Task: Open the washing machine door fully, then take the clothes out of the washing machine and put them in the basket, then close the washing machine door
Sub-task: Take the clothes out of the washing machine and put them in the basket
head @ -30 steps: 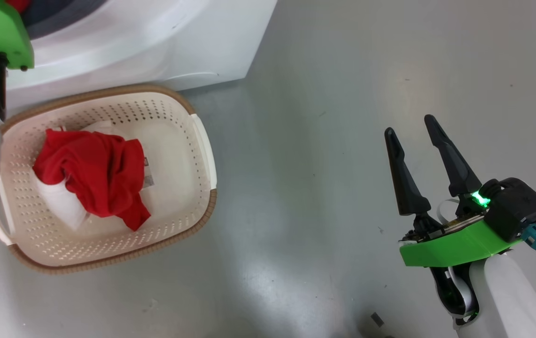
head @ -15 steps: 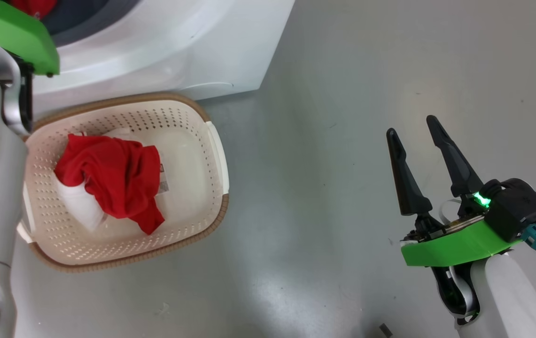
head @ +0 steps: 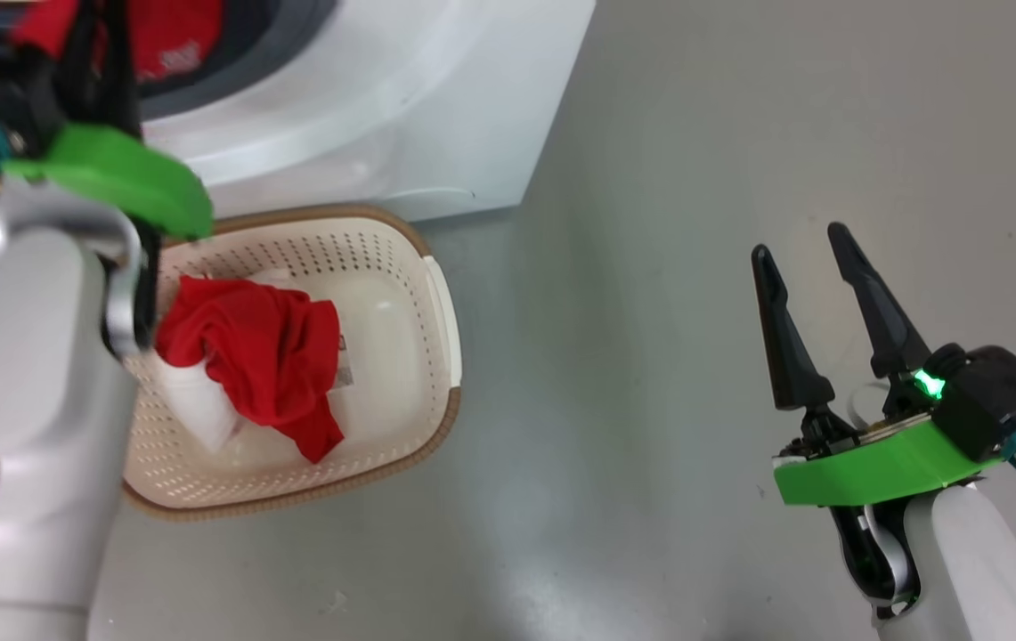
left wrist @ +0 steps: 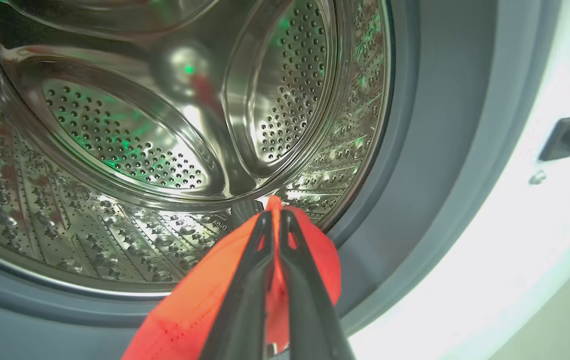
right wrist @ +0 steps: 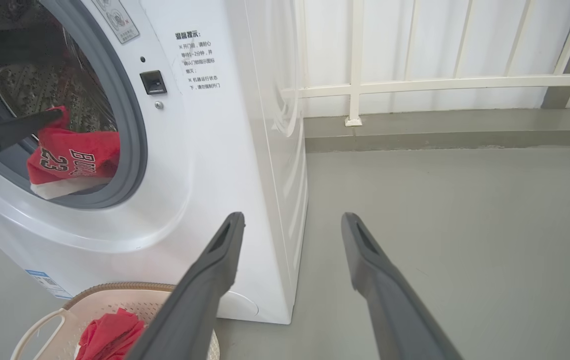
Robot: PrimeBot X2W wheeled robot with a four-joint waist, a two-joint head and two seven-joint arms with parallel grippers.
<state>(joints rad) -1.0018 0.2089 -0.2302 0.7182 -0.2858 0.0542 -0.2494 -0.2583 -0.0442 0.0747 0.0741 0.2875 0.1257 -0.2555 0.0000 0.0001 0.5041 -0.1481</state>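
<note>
Your left claw [left wrist: 275, 215] grips the red shirt [left wrist: 185, 315] at the washer [head: 401, 98] mouth, 11 o'clock. Lift it clear of the grey seal [left wrist: 429, 125] before swinging to the basket [head: 450, 356] at 9 o'clock. Your right claw [head: 799, 242] hangs open.

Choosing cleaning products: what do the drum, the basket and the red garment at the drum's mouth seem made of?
Drum: likely polished steel, mirror-bright with punched holes.
Basket: cream moulded plastic, smooth, perforated walls; its brown rim looks woven, perhaps moulded too.
Red garment: soft fabric, maybe synthetic mesh, showing tiny holes and loose folds.
</note>
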